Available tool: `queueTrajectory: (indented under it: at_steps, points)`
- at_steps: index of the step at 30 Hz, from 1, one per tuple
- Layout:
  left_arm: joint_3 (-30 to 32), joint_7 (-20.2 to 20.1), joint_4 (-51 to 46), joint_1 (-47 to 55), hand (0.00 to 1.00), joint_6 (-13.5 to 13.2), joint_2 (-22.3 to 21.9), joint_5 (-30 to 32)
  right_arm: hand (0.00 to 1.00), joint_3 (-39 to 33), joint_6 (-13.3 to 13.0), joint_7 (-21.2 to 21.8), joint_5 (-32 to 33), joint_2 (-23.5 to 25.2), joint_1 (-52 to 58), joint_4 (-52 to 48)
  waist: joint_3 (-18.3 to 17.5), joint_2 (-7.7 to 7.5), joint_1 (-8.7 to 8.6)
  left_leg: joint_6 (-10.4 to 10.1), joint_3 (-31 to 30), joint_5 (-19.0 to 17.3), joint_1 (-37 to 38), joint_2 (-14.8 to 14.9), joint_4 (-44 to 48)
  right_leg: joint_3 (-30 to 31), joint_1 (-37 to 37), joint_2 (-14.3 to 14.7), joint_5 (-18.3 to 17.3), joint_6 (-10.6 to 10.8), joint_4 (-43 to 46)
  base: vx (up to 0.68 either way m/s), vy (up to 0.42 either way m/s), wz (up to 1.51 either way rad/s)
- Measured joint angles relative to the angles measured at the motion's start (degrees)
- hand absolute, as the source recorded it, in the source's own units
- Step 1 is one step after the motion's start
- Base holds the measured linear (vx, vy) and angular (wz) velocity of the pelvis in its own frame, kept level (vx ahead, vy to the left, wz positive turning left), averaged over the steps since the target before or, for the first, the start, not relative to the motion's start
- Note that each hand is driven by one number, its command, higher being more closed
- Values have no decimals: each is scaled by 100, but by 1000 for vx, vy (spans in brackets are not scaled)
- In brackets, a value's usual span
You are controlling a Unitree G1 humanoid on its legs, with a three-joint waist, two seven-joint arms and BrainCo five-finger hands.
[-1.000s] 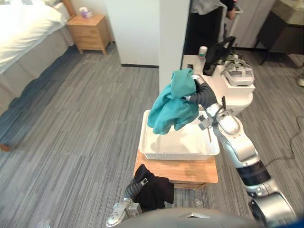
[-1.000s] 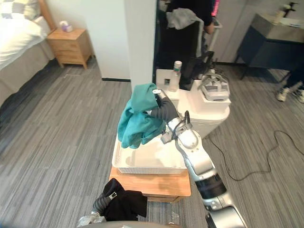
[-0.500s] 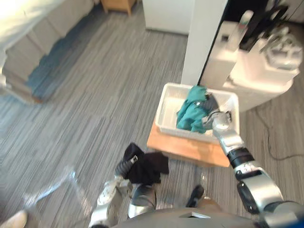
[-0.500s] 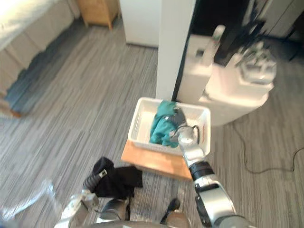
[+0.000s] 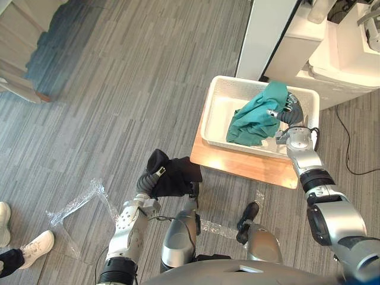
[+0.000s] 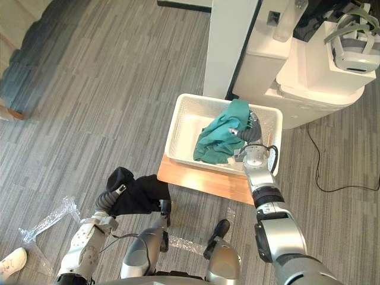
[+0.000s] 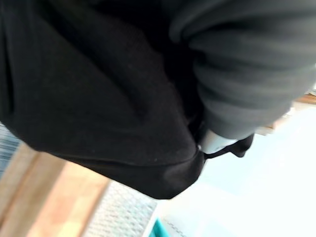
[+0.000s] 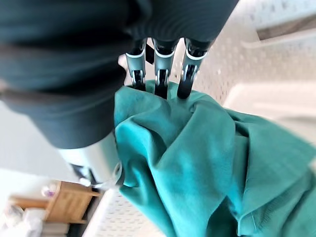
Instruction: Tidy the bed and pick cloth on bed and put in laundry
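- Step in hand, by my judgement: release of the teal cloth (image 5: 256, 119), soft crumpled fabric, into the white perforated plastic laundry basket (image 5: 215, 116), which stands on a low wooden table (image 5: 237, 167).
- Your right hand (image 5: 289, 111) is down inside the basket. The right wrist view shows its fingers (image 8: 157, 74) straight and open, their tips only resting on the teal cloth, so it is letting go of the cloth.
- Recommended: keep the fingers open while lifting. A fold lies against the thumb and could be dragged out with it.
- Raise the hand straight up, clear of the far basket wall, so the basket is not shoved across the table.
- Condition of the teal cloth: heaped in loose folds on the right-hand part of the basket floor, one edge riding up toward the far rim. It looks light and limp, and likely to cling or trail.
- Your left hand (image 7: 247, 79) is low beside the table's near corner, buried in a bunched black cloth (image 5: 178, 177). It is gripping that cloth.
- The black cloth is outside the basket and, I judge, is next for deposit.
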Motion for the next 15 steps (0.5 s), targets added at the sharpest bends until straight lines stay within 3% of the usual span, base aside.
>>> queueTrajectory:
  at_steps: [4,7,11,15]
  points:
    - [131,0,-563,211,100,81,29,194,0,147,165,-37,-258,23,694,-431,-157,-79,9,57,112,-145,228,7,-2,70,252,47,24,42,-207,58,-18,-12]
    - [158,3,-1098,462,100,99,68,543,0,191,331,-70,-322,56,1427,-897,-422,-235,-6,31,225,-220,459,15,-2,151,466,71,26,46,-333,106,-26,-16]
    - [182,47,-1597,639,100,52,67,942,0,90,636,-128,-404,96,2367,-1364,-1061,-375,-144,-27,357,-365,665,2,-3,324,661,70,15,37,-440,131,-14,-16]
    - [322,221,-1777,503,100,8,83,939,0,-26,1008,-112,-818,142,2797,-1322,-1336,-354,-326,-76,452,-400,851,13,-4,422,775,74,-1,10,-441,28,-8,-15]
